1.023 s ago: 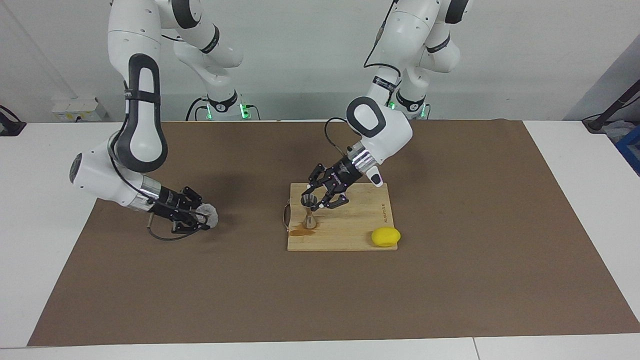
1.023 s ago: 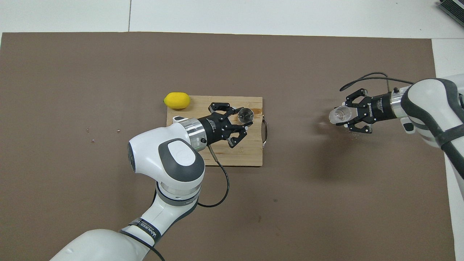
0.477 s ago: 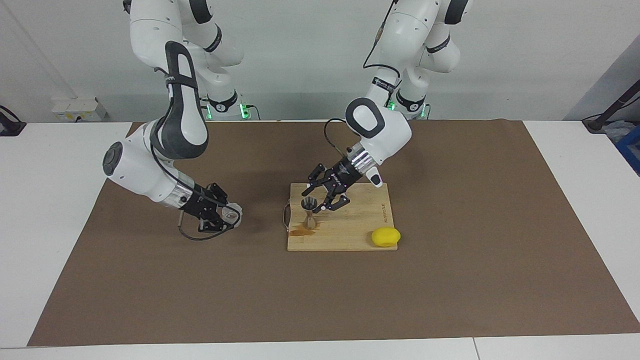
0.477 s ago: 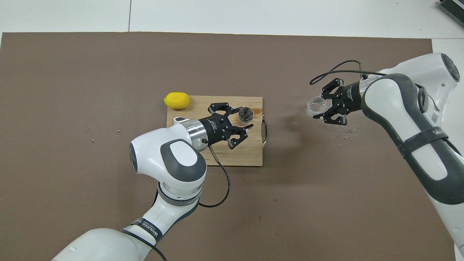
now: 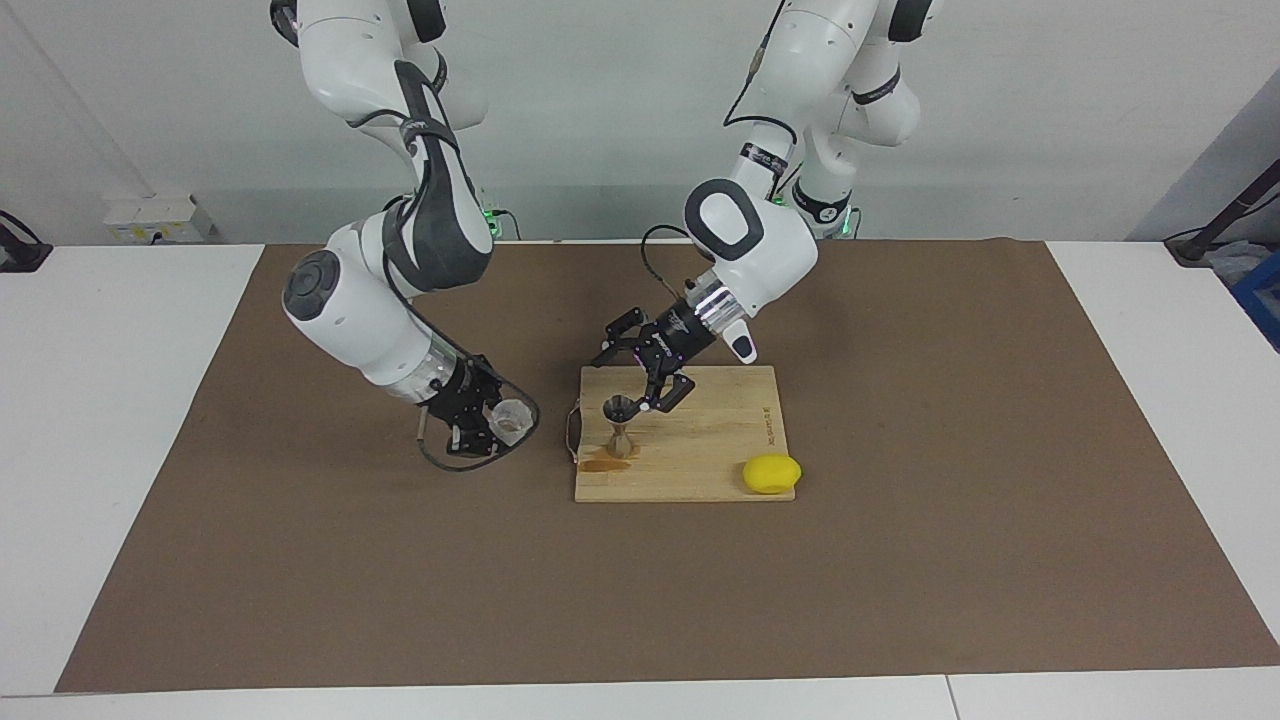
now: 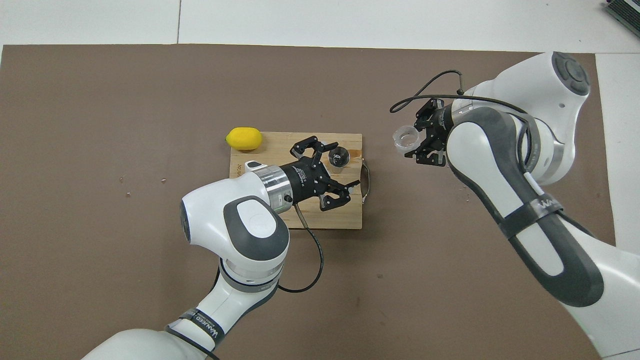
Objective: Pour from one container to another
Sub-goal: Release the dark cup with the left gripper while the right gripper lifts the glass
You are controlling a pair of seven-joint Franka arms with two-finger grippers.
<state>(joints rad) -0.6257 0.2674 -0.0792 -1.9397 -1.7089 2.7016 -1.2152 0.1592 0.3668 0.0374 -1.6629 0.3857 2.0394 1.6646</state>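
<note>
The metal jigger (image 5: 620, 425) stands upright on the wooden cutting board (image 5: 700, 460), at the board's end toward the right arm; it also shows in the overhead view (image 6: 338, 158). My left gripper (image 5: 635, 378) is open and empty, raised just beside the jigger and not touching it; the overhead view (image 6: 331, 172) shows it over the board (image 6: 280, 145). My right gripper (image 5: 490, 425) is shut on the clear glass cup (image 5: 511, 417) and holds it in the air over the brown mat beside the board. The cup (image 6: 405, 138) has its mouth facing mostly up.
A yellow lemon (image 5: 771, 473) lies at the board's corner toward the left arm, also in the overhead view (image 6: 244, 138). A brown wet stain (image 5: 600, 463) marks the board by the jigger. The board's metal handle (image 6: 366, 176) sticks out toward the right arm.
My right arm has lifted the glass cup and carried it over the mat toward the board. My left gripper has risen slightly and spread wider beside the jigger.
</note>
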